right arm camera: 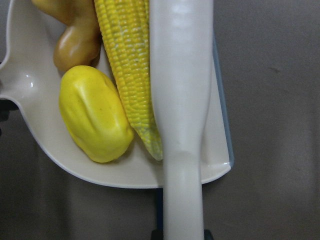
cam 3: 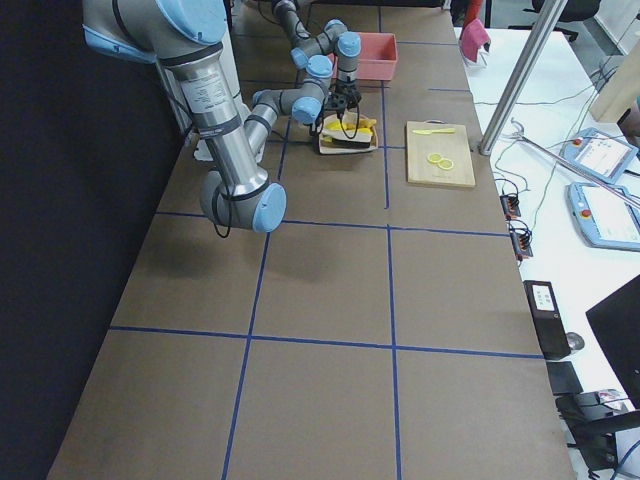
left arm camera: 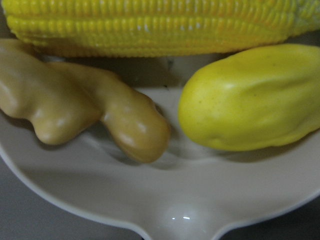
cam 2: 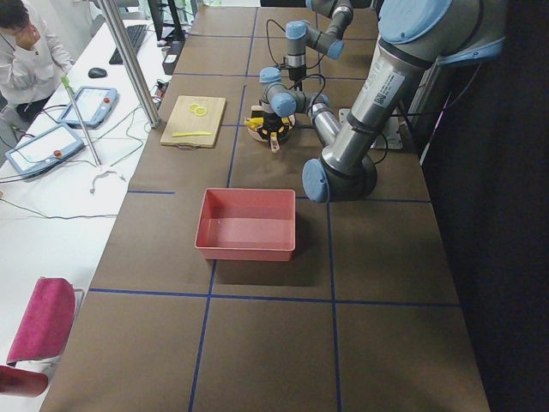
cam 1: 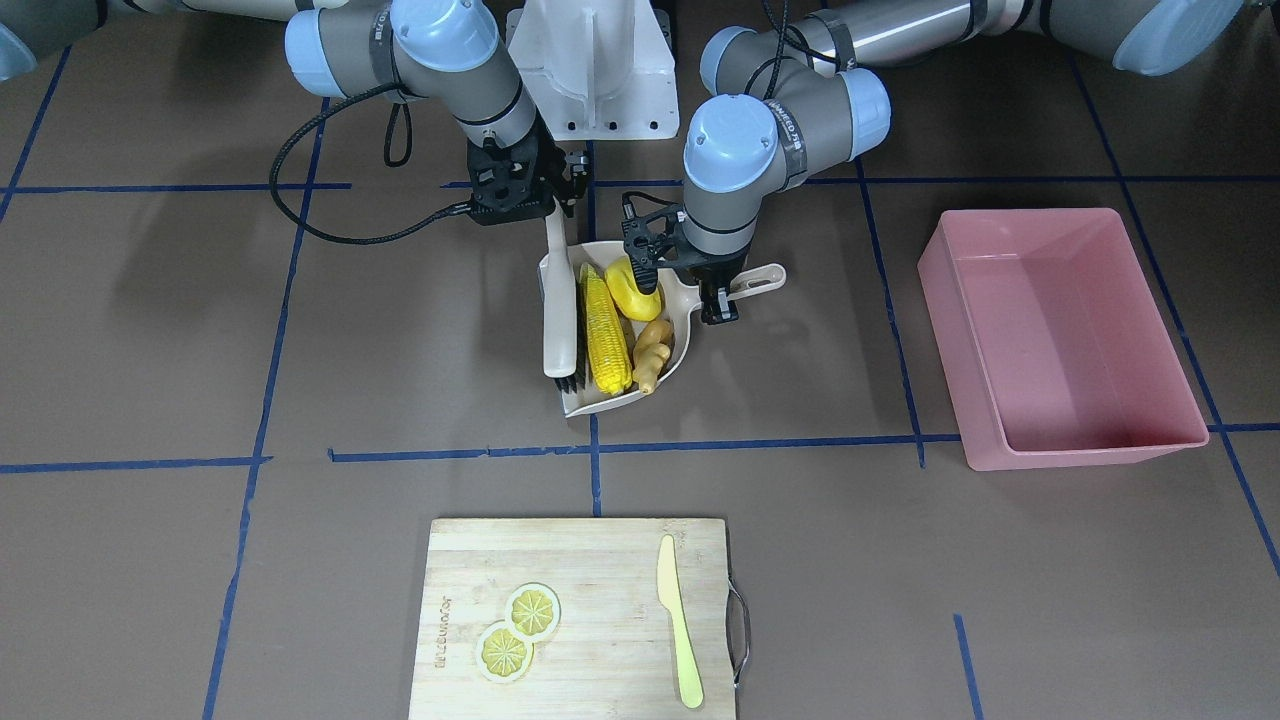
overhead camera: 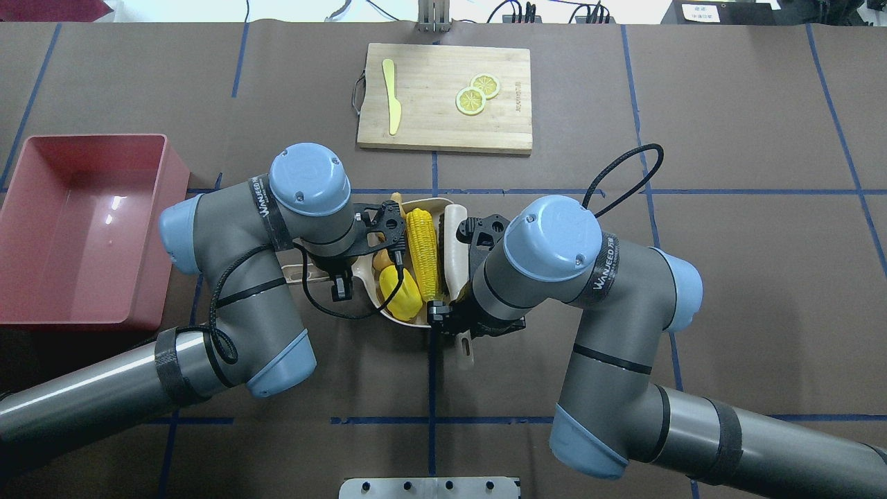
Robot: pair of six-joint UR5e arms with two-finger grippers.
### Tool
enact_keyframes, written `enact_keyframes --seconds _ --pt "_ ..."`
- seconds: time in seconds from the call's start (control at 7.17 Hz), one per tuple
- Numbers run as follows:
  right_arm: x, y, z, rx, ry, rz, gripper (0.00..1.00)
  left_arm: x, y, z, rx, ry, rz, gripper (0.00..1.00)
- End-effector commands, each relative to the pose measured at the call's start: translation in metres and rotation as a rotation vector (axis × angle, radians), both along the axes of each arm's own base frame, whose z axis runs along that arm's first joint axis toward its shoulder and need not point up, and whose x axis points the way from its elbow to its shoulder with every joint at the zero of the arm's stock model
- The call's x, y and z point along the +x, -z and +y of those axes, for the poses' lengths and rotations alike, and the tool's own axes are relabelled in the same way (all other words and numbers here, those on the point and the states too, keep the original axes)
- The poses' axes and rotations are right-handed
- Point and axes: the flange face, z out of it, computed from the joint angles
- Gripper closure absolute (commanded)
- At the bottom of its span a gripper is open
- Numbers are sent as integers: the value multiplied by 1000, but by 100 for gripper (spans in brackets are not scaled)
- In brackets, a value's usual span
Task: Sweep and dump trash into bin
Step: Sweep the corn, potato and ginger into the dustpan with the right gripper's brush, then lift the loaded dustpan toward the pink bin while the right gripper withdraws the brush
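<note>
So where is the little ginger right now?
In the front-facing view the ginger root lies inside the beige dustpan mid-table, right of the corn cob and just below the yellow lump.

A robotics lab: tape-gridded table point(cam 2: 266, 343), teach pendants point(cam 2: 93, 105) and an operator point(cam 2: 21, 43) at the side desk point(cam 2: 51, 223).

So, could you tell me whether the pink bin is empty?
Empty: the bin shows only its bare pink floor. The corn cob, yellow lump and ginger root lie in the dustpan.

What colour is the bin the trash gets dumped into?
Pink. The bin shows best in the exterior front-facing view.
</note>
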Motion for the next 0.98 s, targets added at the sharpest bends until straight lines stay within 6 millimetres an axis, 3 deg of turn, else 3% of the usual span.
enact_keyframes --seconds 0.0,0.28,0.56,0.84 --pt "5 0 1 -3 1 -2 100 0 -1 1 3 -1 12 88" --pt "14 7 -1 3 -6 -18 100 -2 -2 1 30 -3 59 88" --pt "57 13 -1 -10 -7 -48 100 -5 -2 2 44 -2 89 90" --pt "83 11 -3 -35 -8 -37 100 -7 3 2 38 23 128 90"
